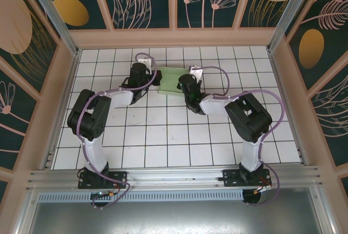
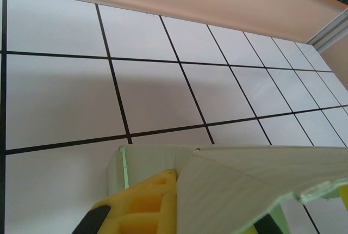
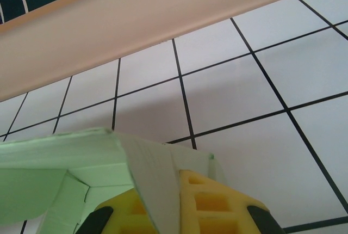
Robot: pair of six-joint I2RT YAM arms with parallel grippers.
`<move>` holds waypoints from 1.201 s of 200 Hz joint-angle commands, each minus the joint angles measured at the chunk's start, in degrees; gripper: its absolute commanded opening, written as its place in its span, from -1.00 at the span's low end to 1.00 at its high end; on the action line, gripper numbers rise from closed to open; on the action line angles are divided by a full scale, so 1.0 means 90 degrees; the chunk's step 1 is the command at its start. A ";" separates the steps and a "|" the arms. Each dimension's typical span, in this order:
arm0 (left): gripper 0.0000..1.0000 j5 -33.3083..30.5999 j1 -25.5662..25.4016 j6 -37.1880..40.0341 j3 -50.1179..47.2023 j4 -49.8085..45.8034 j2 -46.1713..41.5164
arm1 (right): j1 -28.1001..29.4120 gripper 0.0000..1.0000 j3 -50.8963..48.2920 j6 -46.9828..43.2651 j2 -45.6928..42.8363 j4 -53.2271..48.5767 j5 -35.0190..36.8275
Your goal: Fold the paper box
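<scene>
Up close, wrist cams give what the top cam can't: left end effector (image 2: 228,212) and right end effector (image 3: 173,209) are each clamped tight on a flap of the paper box (image 1: 173,80), yellow pads (image 3: 209,204) pressed to mint card. Overhead, box sits twd. the far side of the tiled worktop (image 1: 163,136), between both arms, approx. centred, short of the back wall (image 1: 174,37).

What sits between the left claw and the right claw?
The paper box: in the top view it spans the gap, left claw and right claw each shut on one side.
</scene>
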 commanded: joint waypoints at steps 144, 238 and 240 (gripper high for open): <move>-1.00 -0.0216 -0.0208 -0.0076 -0.2319 0.2287 -0.0469 | 0.0806 -1.00 -0.2055 -0.1371 0.0691 0.4118 0.0284; -1.00 -0.0537 -0.0202 -0.0014 -0.2368 0.2227 -0.0369 | 0.0886 0.18 -0.2583 -0.2055 -0.0238 0.4567 -0.0124; -1.00 -0.0545 -0.0206 -0.0006 -0.2369 0.2216 -0.0365 | 0.0886 0.20 -0.2611 -0.2052 -0.0272 0.4565 -0.0124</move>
